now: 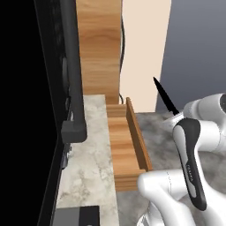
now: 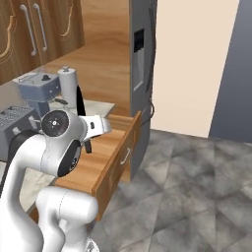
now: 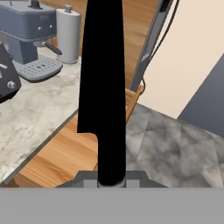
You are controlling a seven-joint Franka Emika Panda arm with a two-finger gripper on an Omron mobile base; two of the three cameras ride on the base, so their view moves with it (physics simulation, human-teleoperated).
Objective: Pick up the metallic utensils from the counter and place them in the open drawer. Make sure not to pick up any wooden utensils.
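Black knife (image 3: 103, 87) clamped in gripper (image 3: 111, 180), open drawer (image 2: 93, 162) bare inside

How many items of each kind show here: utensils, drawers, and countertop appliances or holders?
Black knife, held in the gripper: 1
Open wooden drawer: 1
Coffee machine: 1
Paper towel roll: 1
Dark appliance, cut off at the hand view's left edge, kind unclear: 1
Total: 5
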